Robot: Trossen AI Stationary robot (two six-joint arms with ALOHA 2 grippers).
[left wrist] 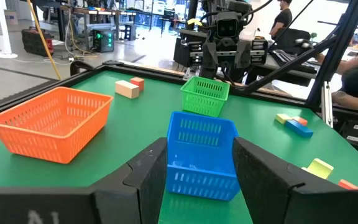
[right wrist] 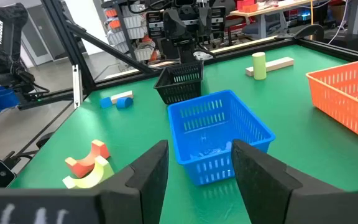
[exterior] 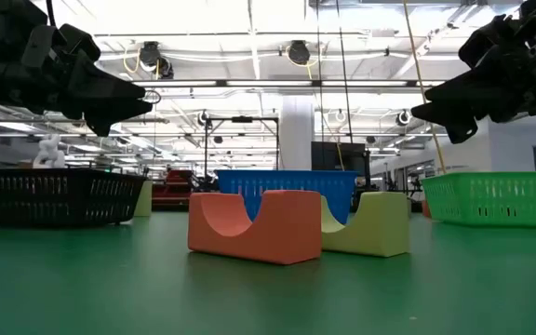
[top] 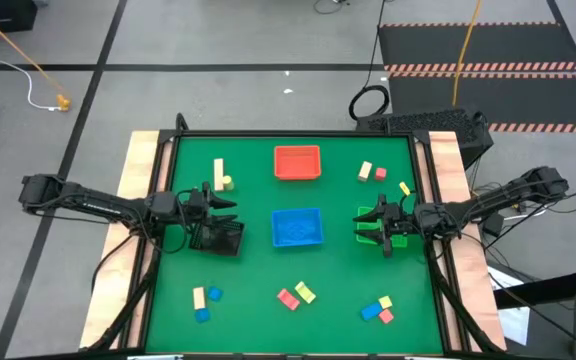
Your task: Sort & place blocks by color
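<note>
Small blocks lie in scattered groups on the green table. A tan bar with a yellow cylinder (top: 220,176) lies near the far left. Tan and red pieces (top: 372,173) lie far right. Tan and blue ones (top: 206,300) sit near left, and a red and a yellow arch (top: 296,295) near the middle. Blue, yellow and red ones (top: 378,309) sit near right. My left gripper (top: 230,205) (left wrist: 197,168) hovers open above the black tray (top: 218,237), facing the blue tray (top: 297,227). My right gripper (top: 363,222) (right wrist: 201,165) hovers open over the green tray (top: 371,226).
The red tray (top: 297,162) stands at the far middle and the blue tray in the centre. In the low view the red arch (exterior: 254,226) and yellow arch (exterior: 370,223) stand close in front. People stand in the room beyond the table. Wooden rails edge the table's left and right sides.
</note>
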